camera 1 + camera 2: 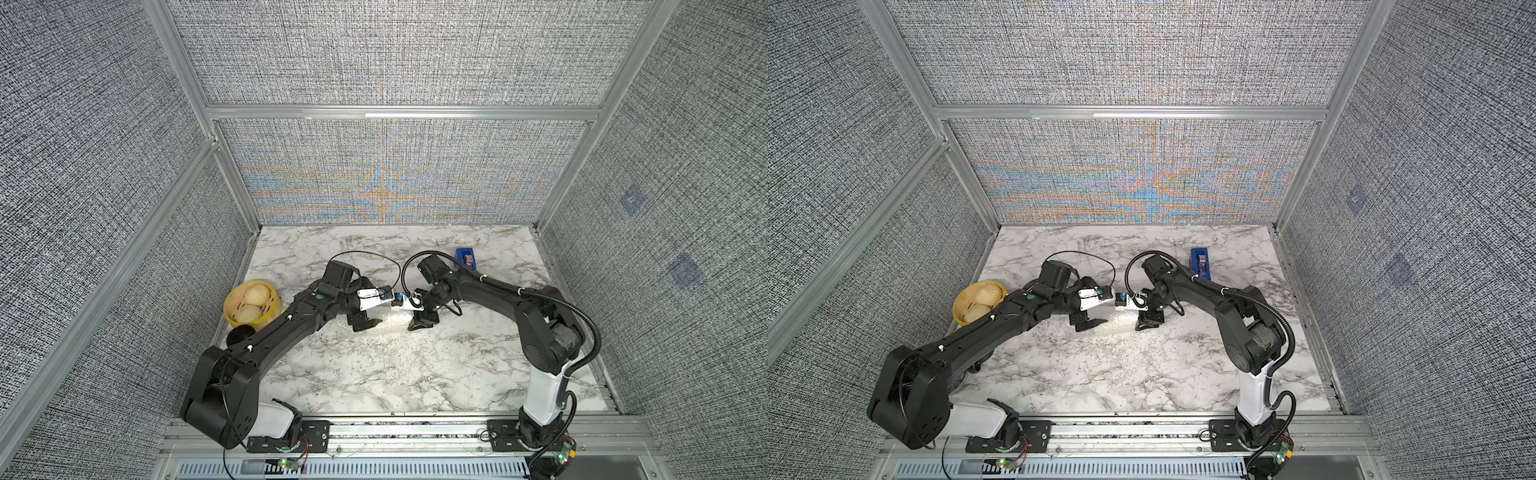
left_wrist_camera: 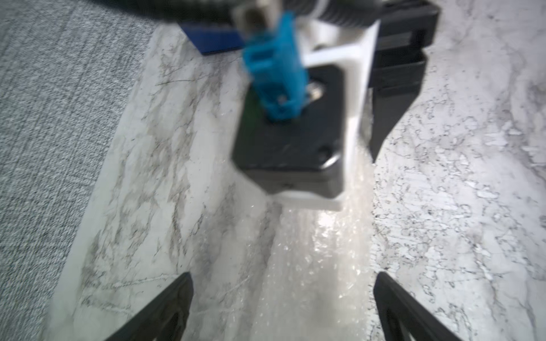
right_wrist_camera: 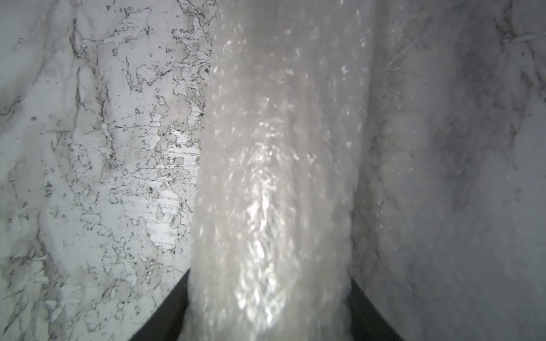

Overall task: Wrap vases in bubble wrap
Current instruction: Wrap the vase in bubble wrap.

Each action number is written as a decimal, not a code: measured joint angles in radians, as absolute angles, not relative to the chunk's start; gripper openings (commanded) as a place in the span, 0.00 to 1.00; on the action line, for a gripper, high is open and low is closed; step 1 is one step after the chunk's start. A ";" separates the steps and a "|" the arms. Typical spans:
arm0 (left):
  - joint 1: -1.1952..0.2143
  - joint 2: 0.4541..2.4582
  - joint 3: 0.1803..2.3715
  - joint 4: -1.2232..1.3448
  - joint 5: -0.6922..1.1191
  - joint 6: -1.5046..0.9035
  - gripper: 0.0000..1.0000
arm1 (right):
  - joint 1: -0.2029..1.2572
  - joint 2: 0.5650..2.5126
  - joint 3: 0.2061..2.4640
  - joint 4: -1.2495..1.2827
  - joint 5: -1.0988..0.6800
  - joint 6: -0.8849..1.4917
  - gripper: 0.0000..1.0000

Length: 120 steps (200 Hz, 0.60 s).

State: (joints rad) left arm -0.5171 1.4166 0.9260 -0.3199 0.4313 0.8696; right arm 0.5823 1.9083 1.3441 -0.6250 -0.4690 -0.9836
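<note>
The wrapping looks mostly done, by my reckoning. The bubble wrap (image 3: 274, 177) lies as a rolled tube in the middle of the tabletop (image 1: 374, 374), between my two arms, which meet nose to nose over it. I see the vase nowhere in the open, so I judge it sits inside that roll. The plastic is too cloudy to show it.

My right fingers (image 3: 168, 319) are closed on one end of the roll and press it from both sides. My left fingers (image 2: 165, 313) stand wide apart at the other end, with the roll running between them, and they grip nothing.

What seems left is to close the ends and fix the loose edge. Whether any tape is on the roll, I cannot tell. A blue tape dispenser (image 1: 466, 258) stands well apart from it, toward the back, behind my right arm.

The tabletop is white with grey marble veins. Near its left edge stands a yellow basket (image 1: 272, 309) with pale buns in it. Just in front of the basket is something dark, half hidden by my left arm. Grey woven panels (image 1: 395, 62) in a metal frame (image 1: 399, 112) close off the back and both sides.
</note>
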 measured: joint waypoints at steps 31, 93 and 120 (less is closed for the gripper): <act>-0.553 1.500 0.982 -0.435 0.437 0.917 0.89 | 0.575 1.919 1.362 -0.657 -0.480 -0.965 0.39; -0.577 1.600 1.026 -0.520 0.400 0.938 0.87 | 0.570 1.947 1.402 -0.702 -0.495 -0.942 0.40; -0.587 1.618 1.022 -0.515 0.382 0.937 0.90 | 0.568 1.950 1.406 -0.708 -0.497 -0.938 0.41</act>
State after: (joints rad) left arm -0.5869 1.6184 1.0222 -0.5152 0.3824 0.9375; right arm 0.5682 1.9503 1.4063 -0.7082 -0.4969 -0.9382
